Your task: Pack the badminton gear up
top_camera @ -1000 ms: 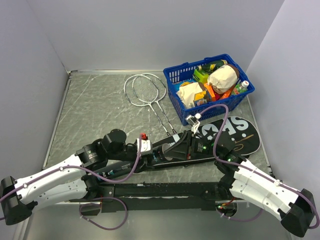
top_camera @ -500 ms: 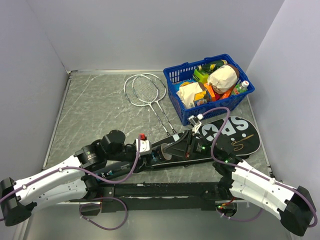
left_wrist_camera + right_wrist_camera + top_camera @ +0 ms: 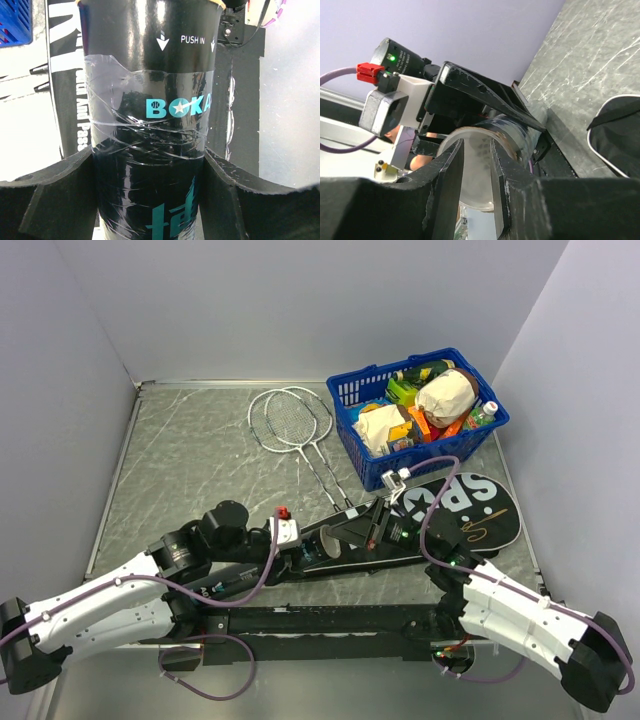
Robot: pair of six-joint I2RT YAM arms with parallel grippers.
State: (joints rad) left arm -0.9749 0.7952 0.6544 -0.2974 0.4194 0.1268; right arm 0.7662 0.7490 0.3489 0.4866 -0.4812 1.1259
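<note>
My left gripper [image 3: 312, 548] is shut on the long dark tube [image 3: 326, 544], its pads pressed on both sides of the tube [image 3: 150, 100] in the left wrist view. My right gripper [image 3: 352, 537] points at the tube's open end; its fingers [image 3: 451, 170] stand a narrow gap apart right at the pale mouth of the tube [image 3: 520, 131], and I cannot tell whether they hold anything. The black "SPORT" bag [image 3: 470, 512] lies flat at the right. Two rackets [image 3: 290, 420] lie at the back. No shuttlecock shows.
A blue basket [image 3: 352, 452] full of groceries stands at the back right, just beyond the bag. Grey walls close in the marbled table on the left, back and right. A black bar runs across the near edge between the arm bases.
My right gripper has moved a little toward the back, up to the tube's mouth, uncovering more of the bag's lettering. The left gripper and tube have barely shifted.
</note>
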